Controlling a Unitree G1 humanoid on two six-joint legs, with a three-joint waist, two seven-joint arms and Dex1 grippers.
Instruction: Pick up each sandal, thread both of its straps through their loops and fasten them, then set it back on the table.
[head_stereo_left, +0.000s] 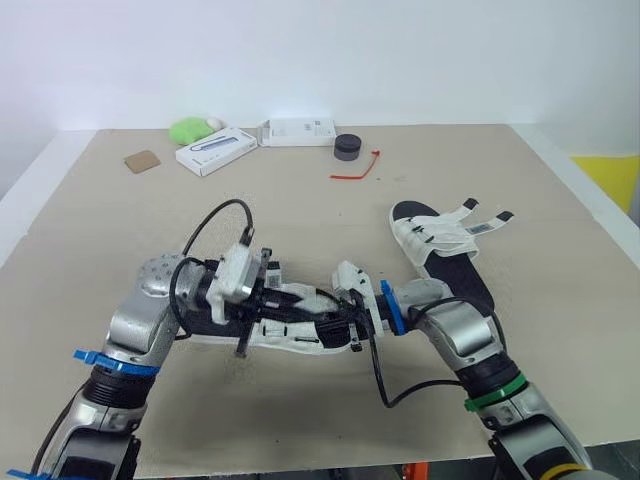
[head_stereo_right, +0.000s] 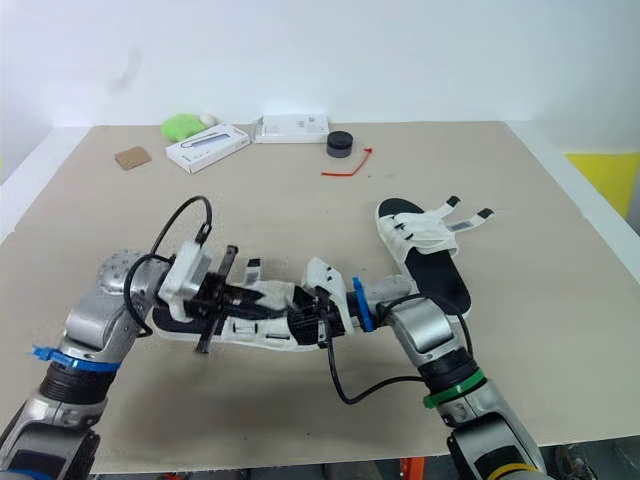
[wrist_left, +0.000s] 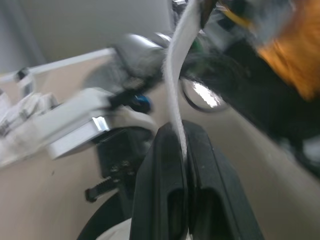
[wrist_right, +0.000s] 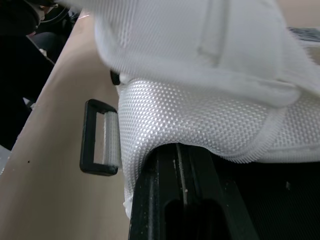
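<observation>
One sandal (head_stereo_left: 290, 325) braced for threading, lower centre.
Your left jaws are clamped on its white strap (wrist_left: 175, 100), ready to steer it; your right jaws pinch the woven upper (wrist_right: 200, 120) to steady it. The second sandal (head_stereo_left: 445, 245) lies mid-right on the table (head_stereo_left: 300, 200).

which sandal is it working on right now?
The front sandal, between the arms: left hand pinches its white strap, right hand grips its mesh upper. The other sandal lies untouched to the robot's right, straps splayed open.
</observation>
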